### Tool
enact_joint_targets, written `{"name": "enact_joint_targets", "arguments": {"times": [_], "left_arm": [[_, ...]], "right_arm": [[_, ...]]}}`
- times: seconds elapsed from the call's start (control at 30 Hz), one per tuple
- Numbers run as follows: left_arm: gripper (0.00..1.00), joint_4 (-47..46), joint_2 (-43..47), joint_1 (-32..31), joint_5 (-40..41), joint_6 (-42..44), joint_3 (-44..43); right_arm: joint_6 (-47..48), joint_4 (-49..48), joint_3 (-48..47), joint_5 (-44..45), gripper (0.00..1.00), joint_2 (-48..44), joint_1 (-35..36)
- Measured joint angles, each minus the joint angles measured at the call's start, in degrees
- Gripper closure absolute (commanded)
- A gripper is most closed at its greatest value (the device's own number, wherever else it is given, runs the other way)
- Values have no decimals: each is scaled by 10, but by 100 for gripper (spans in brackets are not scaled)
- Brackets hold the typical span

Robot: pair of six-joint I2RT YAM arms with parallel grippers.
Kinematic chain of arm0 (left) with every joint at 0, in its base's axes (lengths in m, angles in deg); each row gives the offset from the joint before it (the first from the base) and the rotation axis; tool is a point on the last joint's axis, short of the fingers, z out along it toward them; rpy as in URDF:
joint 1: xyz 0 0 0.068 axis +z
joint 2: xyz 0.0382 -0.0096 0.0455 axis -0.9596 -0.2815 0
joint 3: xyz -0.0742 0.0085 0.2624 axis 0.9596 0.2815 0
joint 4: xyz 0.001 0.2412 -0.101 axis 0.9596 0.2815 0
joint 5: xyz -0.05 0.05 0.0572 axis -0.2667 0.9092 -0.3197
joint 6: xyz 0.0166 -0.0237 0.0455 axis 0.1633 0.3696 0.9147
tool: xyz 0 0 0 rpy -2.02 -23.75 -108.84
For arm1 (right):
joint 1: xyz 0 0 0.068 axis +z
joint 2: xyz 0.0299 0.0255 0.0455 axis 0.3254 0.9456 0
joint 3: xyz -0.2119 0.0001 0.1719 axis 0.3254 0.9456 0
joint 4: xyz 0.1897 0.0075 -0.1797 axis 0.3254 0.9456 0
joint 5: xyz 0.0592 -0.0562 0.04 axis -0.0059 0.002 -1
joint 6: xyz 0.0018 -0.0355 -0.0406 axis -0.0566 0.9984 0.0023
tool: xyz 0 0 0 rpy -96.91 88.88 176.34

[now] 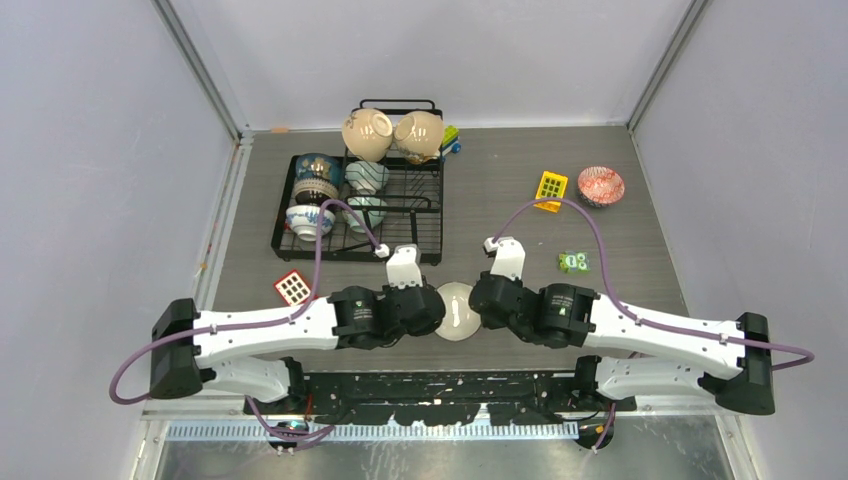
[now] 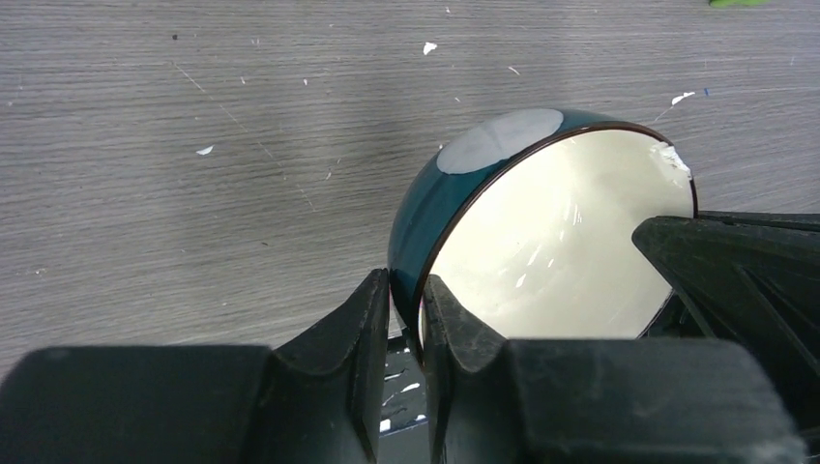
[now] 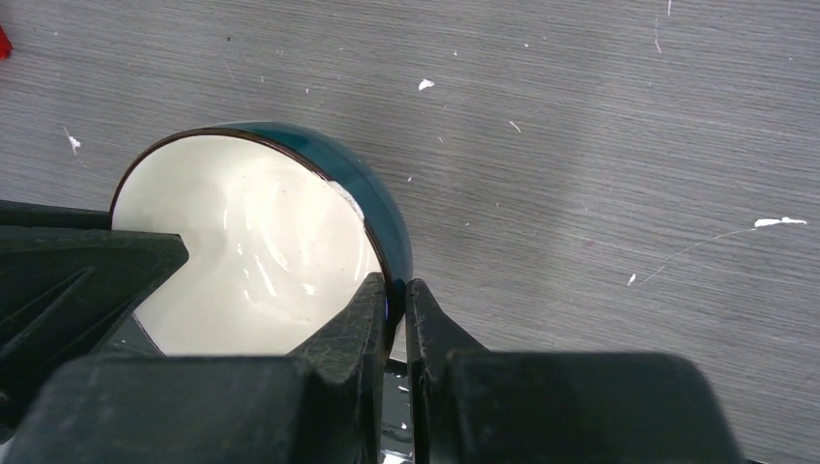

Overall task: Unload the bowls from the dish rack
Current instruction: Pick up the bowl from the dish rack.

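A teal bowl with a cream inside (image 1: 458,310) (image 2: 551,232) (image 3: 242,251) is held upright well above the table between both arms. My left gripper (image 1: 436,310) (image 2: 406,295) is shut on its rim, one finger on the teal outside and one on the cream inside. From the opposite side, my right gripper (image 1: 481,301) (image 3: 398,295) pinches the rim as well. The black wire dish rack (image 1: 430,225) stands behind the left arm. It holds two cream bowls (image 1: 367,133) at the back and several patterned and pale bowls (image 1: 317,172) on its left side.
A red-patterned bowl (image 1: 600,185) sits on the table at the far right, next to a yellow block (image 1: 551,187). A green block (image 1: 573,262) lies near the right arm, and a red block (image 1: 292,287) lies in front of the rack.
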Motion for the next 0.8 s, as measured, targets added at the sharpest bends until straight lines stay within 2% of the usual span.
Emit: {"name": "enact_joint_targets", "arguments": {"times": [0.13,0.23,0.27,0.43,0.53,0.63,0.8], "left_arm": [[98,3,-9,0,0,0,-4],[100,14,-18,1,4,-2,-6],[100,21,-23,1,5,-5,-10],[100,38,-32,1,3,-13,-26],[100,42,-32,1,-6,-14,-27],[100,42,-34,0,-17,-22,-27],[100,44,-37,0,-27,-33,-32]], "right_arm": [[-3,1,-2,-1,99,5,0],[-5,2,-12,-5,99,14,0],[-5,6,-17,-5,96,18,0],[-4,31,-41,-5,64,35,0],[-3,32,-51,-5,53,36,0],[-2,35,-52,-5,49,37,0],[-2,37,-52,-7,52,49,0]]}}
